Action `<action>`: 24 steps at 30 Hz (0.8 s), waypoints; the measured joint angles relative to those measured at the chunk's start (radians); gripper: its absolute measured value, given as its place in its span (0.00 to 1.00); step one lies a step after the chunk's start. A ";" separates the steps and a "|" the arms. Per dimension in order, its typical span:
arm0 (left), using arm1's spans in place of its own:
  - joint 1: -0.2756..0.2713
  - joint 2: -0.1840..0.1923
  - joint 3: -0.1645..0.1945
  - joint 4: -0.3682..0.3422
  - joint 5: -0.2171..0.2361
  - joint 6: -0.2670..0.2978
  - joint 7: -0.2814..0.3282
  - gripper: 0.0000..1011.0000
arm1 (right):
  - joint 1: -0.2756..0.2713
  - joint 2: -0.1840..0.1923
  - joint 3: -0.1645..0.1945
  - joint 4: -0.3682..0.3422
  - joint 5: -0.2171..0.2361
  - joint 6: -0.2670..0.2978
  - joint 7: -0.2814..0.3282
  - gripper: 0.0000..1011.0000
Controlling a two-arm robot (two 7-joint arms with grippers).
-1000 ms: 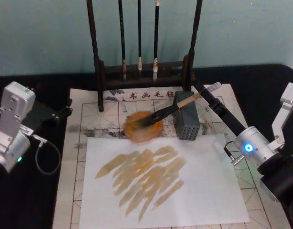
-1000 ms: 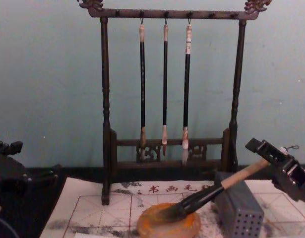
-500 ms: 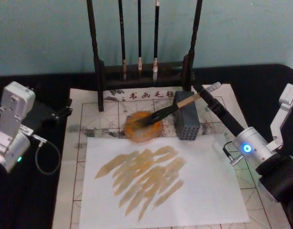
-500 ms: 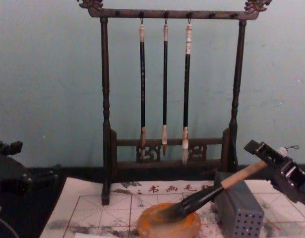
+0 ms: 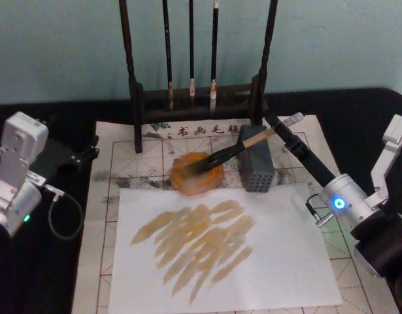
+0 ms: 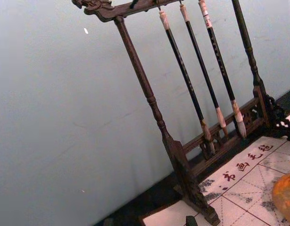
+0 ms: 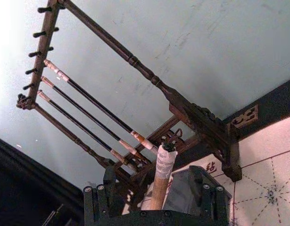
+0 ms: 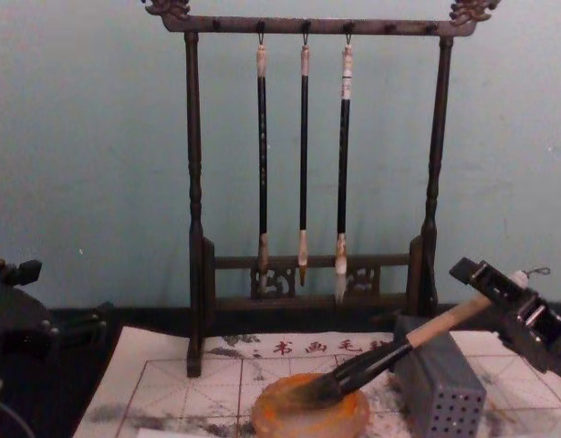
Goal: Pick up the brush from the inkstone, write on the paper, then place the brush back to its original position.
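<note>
The brush (image 5: 223,156) lies slanted, its dark bristles in the round orange-brown inkstone (image 5: 187,182) and its pale handle propped on a grey perforated box (image 5: 256,171). My right gripper (image 5: 282,124) sits at the handle's upper end. In the right wrist view the white-capped handle (image 7: 162,165) stands between its spread fingers with gaps on both sides, so the right gripper (image 7: 156,181) is open. The chest view shows the brush (image 8: 380,358) rising from the inkstone (image 8: 307,415) to that gripper (image 8: 488,285). The red-gridded paper (image 5: 102,196) carries a white sheet (image 5: 279,261) with brownish strokes. My left gripper (image 5: 89,152) is parked at the left.
A dark wooden rack (image 5: 132,85) with three thin hanging brushes (image 8: 303,155) stands behind the inkstone, close to the right gripper. A cable loops on the black table (image 5: 63,216) beside the left arm.
The right arm has barely moved. The brush stays in the same place on the inkstone and the box.
</note>
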 joint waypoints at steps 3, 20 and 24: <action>0.000 0.000 0.000 0.000 0.000 0.000 0.000 0.99 | 0.000 0.000 0.000 0.000 0.000 0.000 0.000 0.99; 0.000 0.000 0.000 0.000 0.000 0.000 0.000 0.99 | -0.001 0.000 0.001 -0.001 -0.001 0.002 -0.001 0.95; 0.000 0.000 0.000 0.000 0.000 0.000 0.000 0.99 | -0.001 0.000 0.001 -0.001 -0.002 0.002 -0.001 0.87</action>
